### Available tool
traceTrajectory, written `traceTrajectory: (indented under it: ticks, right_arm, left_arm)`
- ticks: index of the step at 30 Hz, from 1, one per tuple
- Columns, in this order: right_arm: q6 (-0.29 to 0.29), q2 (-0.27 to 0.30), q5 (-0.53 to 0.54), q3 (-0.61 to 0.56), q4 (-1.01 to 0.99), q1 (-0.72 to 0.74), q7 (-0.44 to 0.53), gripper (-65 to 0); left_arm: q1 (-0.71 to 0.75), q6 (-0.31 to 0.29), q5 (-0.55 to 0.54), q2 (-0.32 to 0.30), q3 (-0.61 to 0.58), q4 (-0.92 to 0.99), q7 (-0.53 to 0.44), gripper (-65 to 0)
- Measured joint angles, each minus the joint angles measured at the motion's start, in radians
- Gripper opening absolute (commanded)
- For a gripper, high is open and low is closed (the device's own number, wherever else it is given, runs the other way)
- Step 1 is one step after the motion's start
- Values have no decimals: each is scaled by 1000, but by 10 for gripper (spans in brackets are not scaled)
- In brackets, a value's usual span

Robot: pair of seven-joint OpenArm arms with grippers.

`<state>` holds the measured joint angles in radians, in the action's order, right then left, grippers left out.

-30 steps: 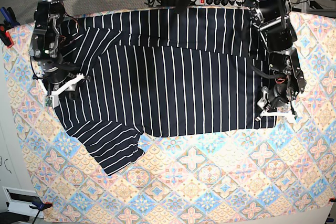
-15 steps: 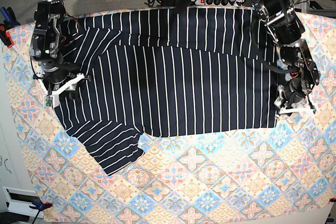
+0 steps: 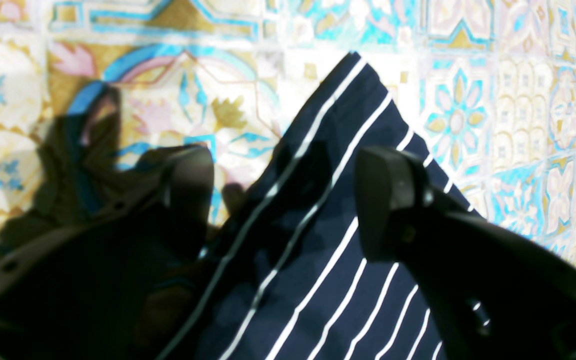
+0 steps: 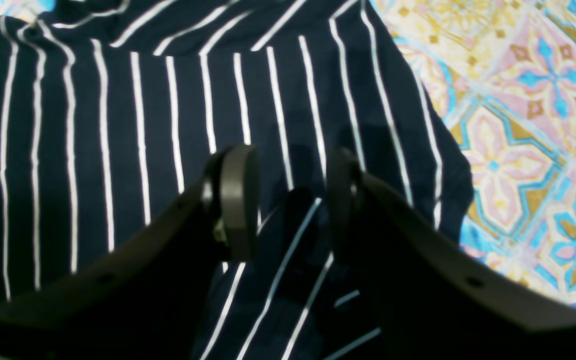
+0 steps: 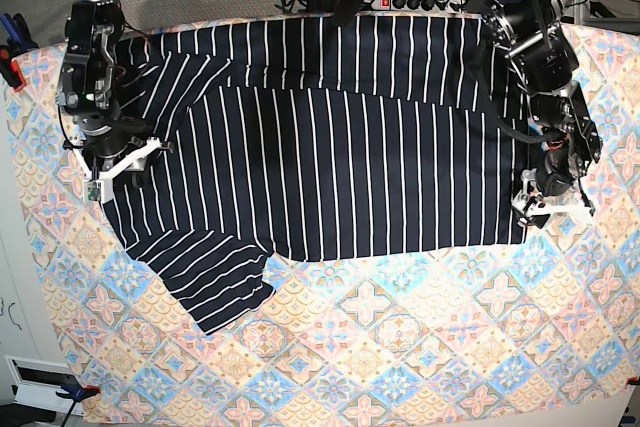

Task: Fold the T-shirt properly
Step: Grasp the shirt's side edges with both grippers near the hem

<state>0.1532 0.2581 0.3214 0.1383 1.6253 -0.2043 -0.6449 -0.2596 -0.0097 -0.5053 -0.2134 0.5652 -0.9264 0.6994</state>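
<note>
The T-shirt (image 5: 320, 157) is spread flat on the patterned cloth (image 5: 400, 347), with one sleeve (image 5: 215, 282) laid out toward the cloth's near edge. The left gripper (image 3: 288, 200) is held over the shirt's near corner (image 3: 348, 90), its jaws part open with the striped fabric between them. The right gripper (image 4: 288, 200) is set at the shirt's opposite side, beside the upper sleeve, and nothing is held between its part-open jaws.

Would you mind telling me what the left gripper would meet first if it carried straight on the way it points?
Probably the corner of the T-shirt lying between the open left gripper's fingers, with the patterned cloth beyond; depth is unclear.
</note>
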Motion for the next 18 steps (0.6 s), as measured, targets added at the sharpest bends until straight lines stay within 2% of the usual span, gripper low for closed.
traceTrajectory:
  ticks: [7, 10, 14, 16, 18]
  right_arm:
    - [0, 0, 0, 0, 2, 0, 0, -431]
    - [0, 0, 0, 0, 4, -1, 0, -431]
    - [0, 0, 0, 0, 4, 0, 0, -431]
    - [0, -1, 0, 0, 4, -1, 0, -431]
    - [0, 0, 0, 0, 4, 0, 0, -431]
  left_arm:
    - [4, 8, 8, 15, -116, -11, -31, -217]
    - [5, 10, 8, 45, -121, -16, -51, -217]
    - [5, 10, 8, 48, -124, -17, -50, -220]
    - [5, 9, 8, 53, -124, -17, -50, -254]
    - [5, 9, 5, 54, -124, -17, -43, -354]
